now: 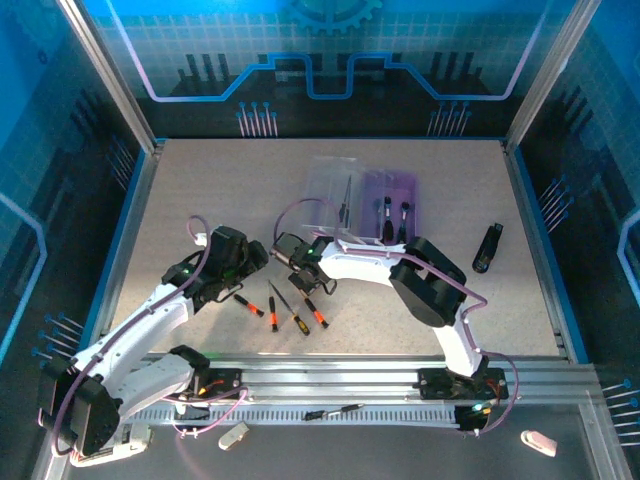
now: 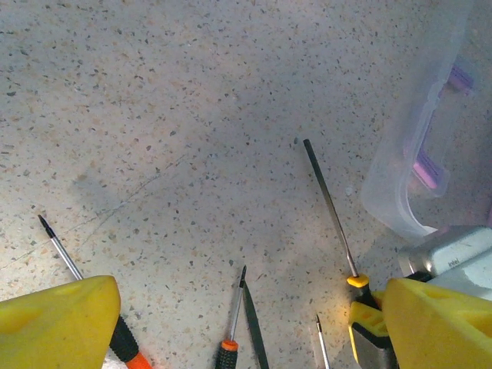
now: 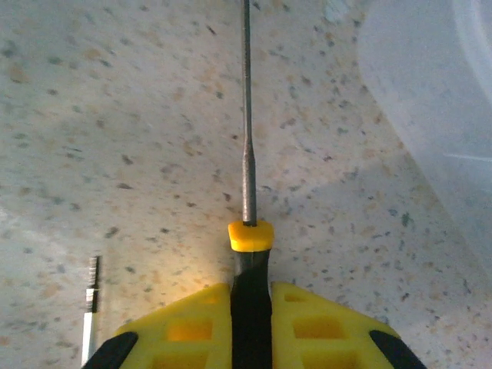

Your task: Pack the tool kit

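Screwdriver (image 3: 247, 154) with a yellow collar sits clamped by its black handle in my right pincer (image 3: 251, 330), shaft pointing to 12 o'clock. I see my left pincer (image 2: 246, 330) spread wide above loose drivers (image 1: 270, 312) on the table (image 1: 200, 200). Case (image 1: 388, 190) lies open at 1 o'clock from the right pincer, tools (image 1: 388, 215) inside

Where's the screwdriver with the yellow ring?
The yellow-ringed screwdriver is pinched in the right end effector in the right wrist view, with the clear lid just to its right.
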You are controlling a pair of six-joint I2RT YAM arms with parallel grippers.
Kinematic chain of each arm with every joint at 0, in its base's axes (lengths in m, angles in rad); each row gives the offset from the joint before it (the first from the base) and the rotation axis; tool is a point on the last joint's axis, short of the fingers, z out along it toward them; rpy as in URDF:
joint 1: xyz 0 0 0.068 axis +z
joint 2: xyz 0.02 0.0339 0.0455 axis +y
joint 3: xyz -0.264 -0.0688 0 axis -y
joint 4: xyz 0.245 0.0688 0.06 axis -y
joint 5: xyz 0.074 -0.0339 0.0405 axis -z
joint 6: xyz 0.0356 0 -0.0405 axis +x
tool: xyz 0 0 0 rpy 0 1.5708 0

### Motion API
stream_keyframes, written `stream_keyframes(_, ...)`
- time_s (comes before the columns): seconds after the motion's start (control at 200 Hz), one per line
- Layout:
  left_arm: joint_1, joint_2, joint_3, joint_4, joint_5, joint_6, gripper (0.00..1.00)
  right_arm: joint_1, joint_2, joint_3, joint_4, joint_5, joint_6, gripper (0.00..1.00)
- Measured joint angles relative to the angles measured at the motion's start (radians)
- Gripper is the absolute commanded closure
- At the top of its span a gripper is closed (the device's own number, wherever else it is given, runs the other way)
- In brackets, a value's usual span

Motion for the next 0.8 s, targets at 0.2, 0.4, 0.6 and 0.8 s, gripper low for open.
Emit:
stream_keyframes(0.2,0.005,0.000,0.000,0.022,-0.007,-0.006,0.01,0.000,-0.072,-0.010,0.027,-0.048,0.003,0.86)
stream_keyframes(0.4,0.007,0.000,0.000,0.043,-0.027,-0.010,0.01,-0.005,-0.162,-0.010,0.030,-0.087,0.016,0.86)
stream_keyframes(0.6,0.011,0.000,0.000,0.062,-0.046,-0.033,0.01,-0.052,-0.269,-0.010,0.028,-0.138,0.035,0.86)
stream_keyframes(0.8,0.011,0.004,0.000,0.100,-0.045,-0.035,0.01,-0.145,-0.368,-0.010,0.026,-0.187,0.055,0.86)
